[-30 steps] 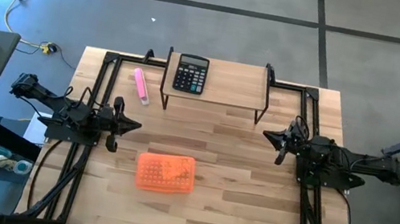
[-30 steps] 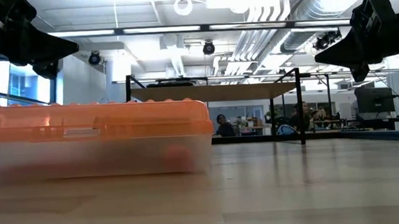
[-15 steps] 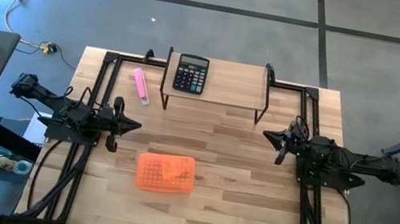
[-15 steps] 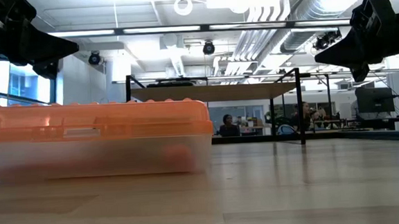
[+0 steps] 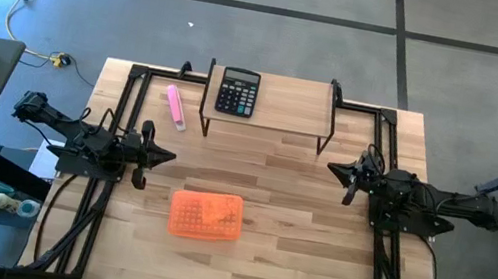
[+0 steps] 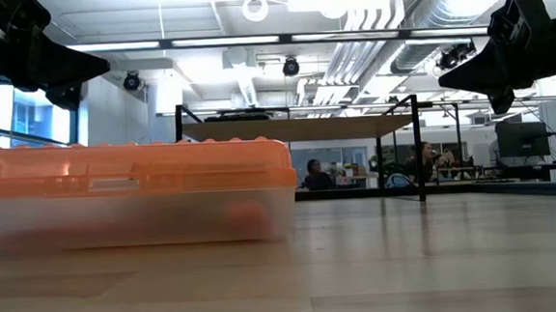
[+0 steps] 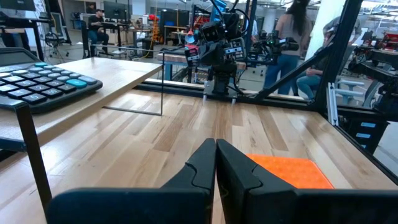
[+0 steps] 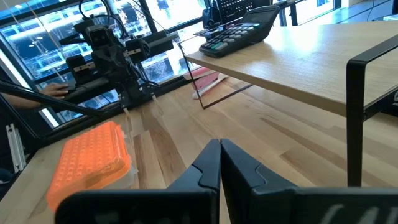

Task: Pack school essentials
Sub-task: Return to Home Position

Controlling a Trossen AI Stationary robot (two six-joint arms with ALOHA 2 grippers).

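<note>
An orange-lidded clear box (image 5: 206,215) lies closed on the wooden table near its front, seen close in the low view (image 6: 131,196). Dim shapes show through its clear wall; the school essentials cannot be made out. My left gripper (image 5: 169,157) hovers shut above the table's left side, pointing right, with the box to its near right (image 7: 289,172). My right gripper (image 5: 332,167) hovers shut above the right side, pointing left toward the box (image 8: 90,160). Neither gripper touches anything.
A black calculator (image 5: 238,91) lies on a small raised wooden shelf (image 5: 285,105) at the table's far middle. A pink stapler (image 5: 175,106) lies on the table left of the shelf. Bare wood stretches between the grippers and right of the box.
</note>
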